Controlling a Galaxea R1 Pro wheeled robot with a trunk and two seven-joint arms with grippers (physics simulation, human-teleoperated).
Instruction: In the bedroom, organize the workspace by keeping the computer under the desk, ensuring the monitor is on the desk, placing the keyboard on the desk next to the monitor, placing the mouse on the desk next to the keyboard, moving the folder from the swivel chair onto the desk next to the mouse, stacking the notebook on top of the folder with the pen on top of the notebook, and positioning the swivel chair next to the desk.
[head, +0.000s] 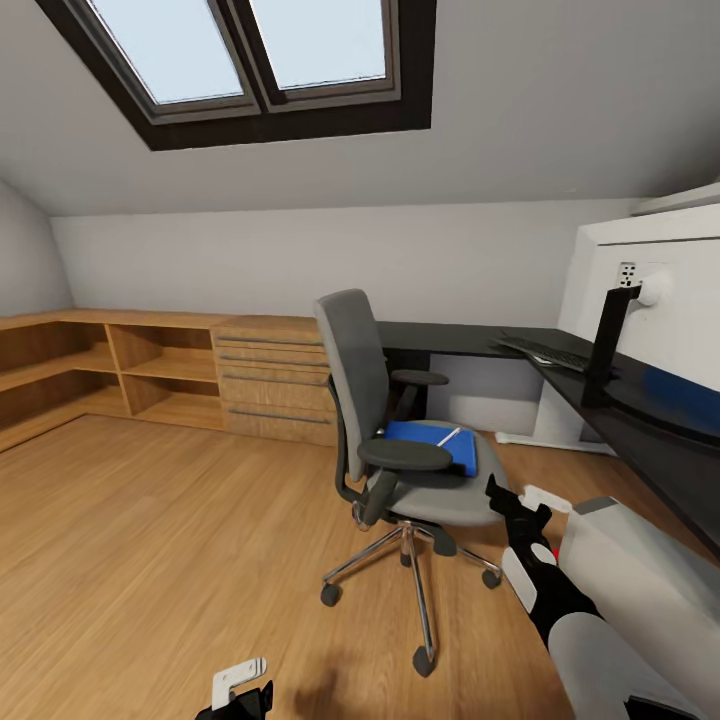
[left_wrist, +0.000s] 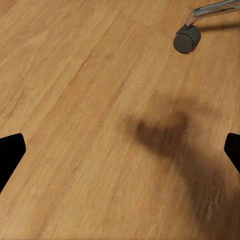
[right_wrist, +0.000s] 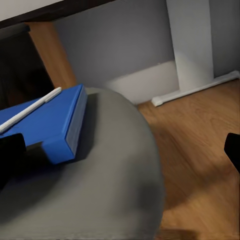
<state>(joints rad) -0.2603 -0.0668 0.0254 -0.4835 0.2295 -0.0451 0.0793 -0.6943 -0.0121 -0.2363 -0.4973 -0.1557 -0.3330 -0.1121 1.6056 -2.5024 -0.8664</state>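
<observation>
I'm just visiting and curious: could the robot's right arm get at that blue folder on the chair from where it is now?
Probably yes. The right gripper hangs open just beside the swivel chair seat, and the folder lies near that edge with the pen on top. Nothing stands between them; the armrest is on the other side.

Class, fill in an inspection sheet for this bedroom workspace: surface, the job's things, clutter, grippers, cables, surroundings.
Surface: glossy black desk along the right, running into the corner.
Job's things: monitor and keyboard on the desk; blue folder lies on the swivel chair seat with the pen on top of it; the chair stands on the floor, apart from the desk.
Clutter: nothing seen.
Grippers: right gripper near the seat's edge, open and empty; left gripper low over the floor, open and empty.
Cables: nothing seen.
Surroundings: wooden floor, wooden shelves and chest of drawers, skylight.
</observation>
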